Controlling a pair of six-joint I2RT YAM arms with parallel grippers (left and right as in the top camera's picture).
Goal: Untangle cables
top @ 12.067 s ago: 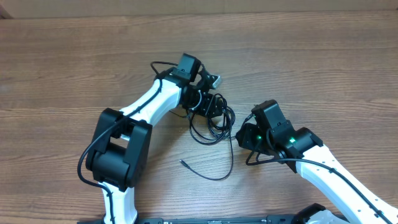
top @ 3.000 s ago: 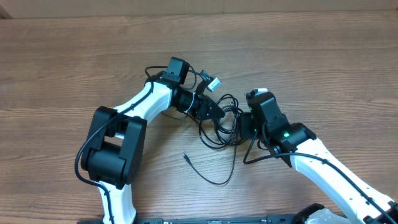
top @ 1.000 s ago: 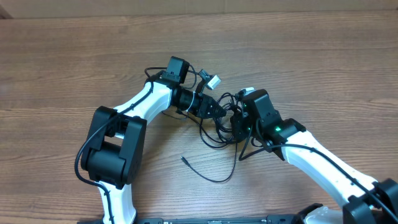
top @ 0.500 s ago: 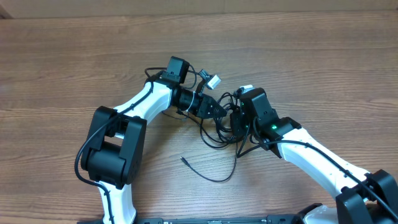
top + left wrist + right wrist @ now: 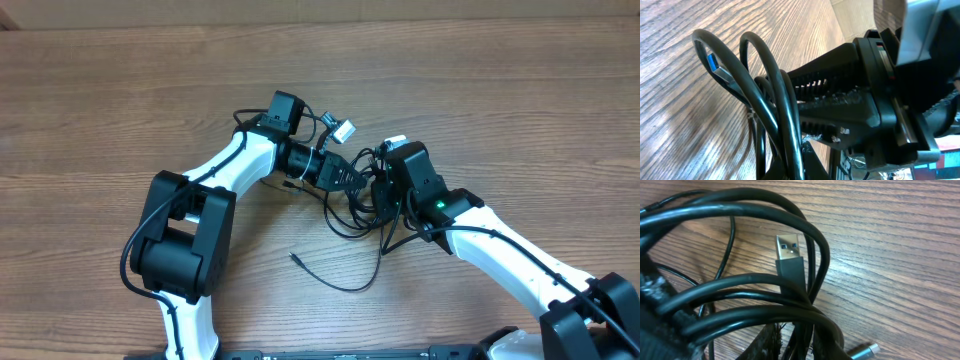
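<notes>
Cables (image 5: 350, 215) hang bunched above the table (image 5: 500, 100) between both arms. Left gripper (image 5: 350, 180) is shut tight with several strands looped around it, likely anchoring the knot. Right gripper (image 5: 379, 196) noses into loops beside a USB plug (image 5: 789, 255); I cannot tell whether it grips.

Thin blk cables (image 5: 750, 312) tangled in loops, USB plug exposed.
</notes>
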